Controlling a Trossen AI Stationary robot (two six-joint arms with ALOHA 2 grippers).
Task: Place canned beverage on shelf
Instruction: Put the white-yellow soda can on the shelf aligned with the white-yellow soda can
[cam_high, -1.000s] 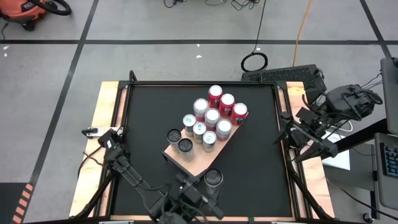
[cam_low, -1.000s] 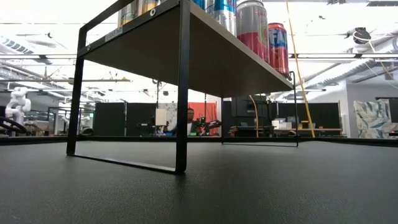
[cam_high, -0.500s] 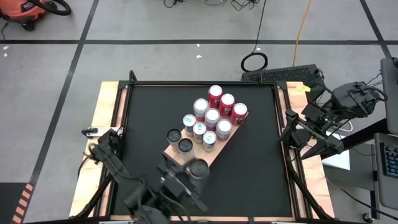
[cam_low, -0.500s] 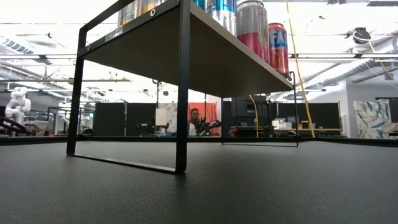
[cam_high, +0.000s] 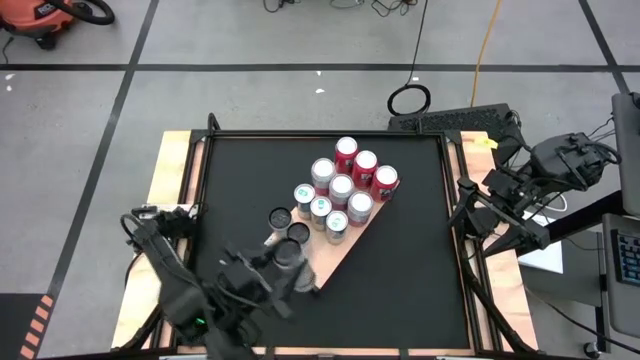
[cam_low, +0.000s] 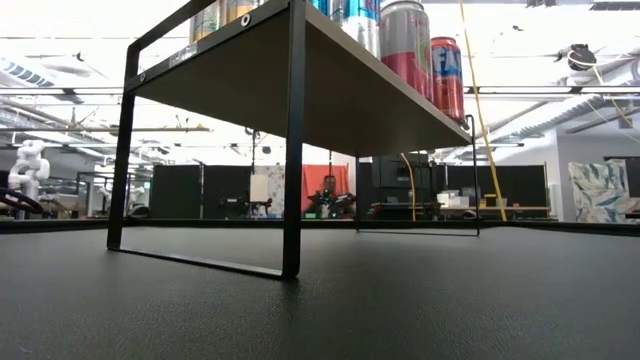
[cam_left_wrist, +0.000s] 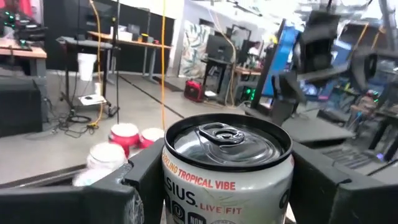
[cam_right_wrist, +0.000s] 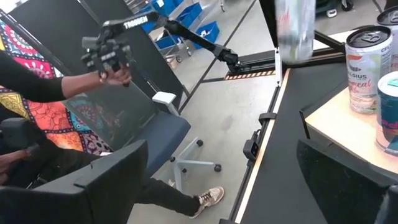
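Note:
My left gripper is shut on a silver can labelled "tropical vibe", over the near left end of the tan wooden shelf. Several cans, red, silver and teal-topped, stand upright on the shelf's far part, and two dark-topped cans stand next to the held one. The low view shows the shelf standing on black metal legs, with cans on top. My right gripper is open and empty beyond the table's right edge. My left gripper pinches the can's side wall between its two fingers, one on each side, just below the top rim. The can stands upright with its pull-tab top up. Its lower part is hidden, so I cannot tell whether it rests on the shelf.
The black tabletop lies bare to the right of the shelf and to the left. A black frame rims the table. A person sits beyond the near side holding a handheld device.
My left gripper has carried the can toward the table's left edge and a little toward the far edge, from off the shelf's near corner to over the shelf's near left end beside the dark-topped cans. The can has stayed upright in the shut fingers.

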